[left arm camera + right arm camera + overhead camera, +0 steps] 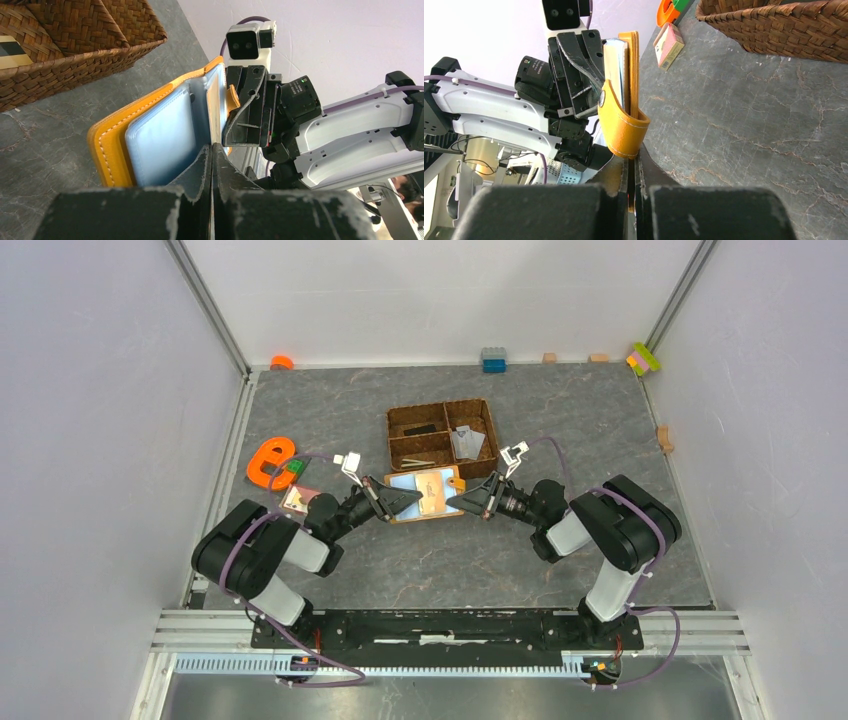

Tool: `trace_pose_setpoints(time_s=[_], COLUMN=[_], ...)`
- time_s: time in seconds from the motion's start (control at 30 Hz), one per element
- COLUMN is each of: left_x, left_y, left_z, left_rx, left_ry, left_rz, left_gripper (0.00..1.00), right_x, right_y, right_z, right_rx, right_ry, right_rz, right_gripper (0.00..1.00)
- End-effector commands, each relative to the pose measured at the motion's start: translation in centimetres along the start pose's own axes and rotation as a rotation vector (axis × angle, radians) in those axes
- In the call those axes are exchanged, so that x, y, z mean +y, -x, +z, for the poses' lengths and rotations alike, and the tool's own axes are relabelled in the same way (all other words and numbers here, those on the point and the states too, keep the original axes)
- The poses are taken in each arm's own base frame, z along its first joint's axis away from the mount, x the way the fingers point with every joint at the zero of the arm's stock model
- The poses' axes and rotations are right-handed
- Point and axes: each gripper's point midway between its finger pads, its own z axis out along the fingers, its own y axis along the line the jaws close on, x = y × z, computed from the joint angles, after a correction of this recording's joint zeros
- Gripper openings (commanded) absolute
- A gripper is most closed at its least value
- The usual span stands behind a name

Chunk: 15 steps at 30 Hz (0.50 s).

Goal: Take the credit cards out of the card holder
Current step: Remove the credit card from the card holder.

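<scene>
Just in front of the woven tray [442,404], the card holder [418,483] lies spread open between the two arms, its orange cover facing away from the overhead camera and its pale blue lining facing it. The left gripper [405,499] has its fingers pressed fully together on the edge of a beige card, which meets their tips in the left wrist view. The right gripper [455,504] is likewise clamped tight, pinching the holder's edge beside the orange snap tab at the opposite end; a sliver of orange shows between its fingers in the right wrist view. The holder is raised above the table.

The beige card [437,490] shows in the right half of the holder. Some grey-white cards [466,443] lie in the tray's right compartment, and another beige card [420,462] lies in its near left compartment.

An orange e-shaped toy [268,460] sits well to the left of the tray, with a small pinkish box [296,499] just beside the left arm. A blue brick [493,360] stands against the back wall.
</scene>
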Motion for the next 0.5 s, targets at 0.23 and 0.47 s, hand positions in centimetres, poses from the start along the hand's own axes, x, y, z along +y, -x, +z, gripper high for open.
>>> trace_pose_setpoints(time_s=[0.23,0.47], left_x=[-0.21,0.1], left_y=[1.75,1.71], left_z=[-0.2,-0.2], left_rx=[-0.072,-0.065], left_ry=[-0.017,-0.012], left_rz=[0.017,0.004], left_gripper=[0.02,0.02], right_x=[9.01,9.15], right_y=[4.13,4.31], right_z=[-1.86,-2.05], right_rx=[-0.197,-0.2], right_ry=[0.342,0.345], right_rz=[-0.329,-0.335], right_gripper=[0.0,0.0])
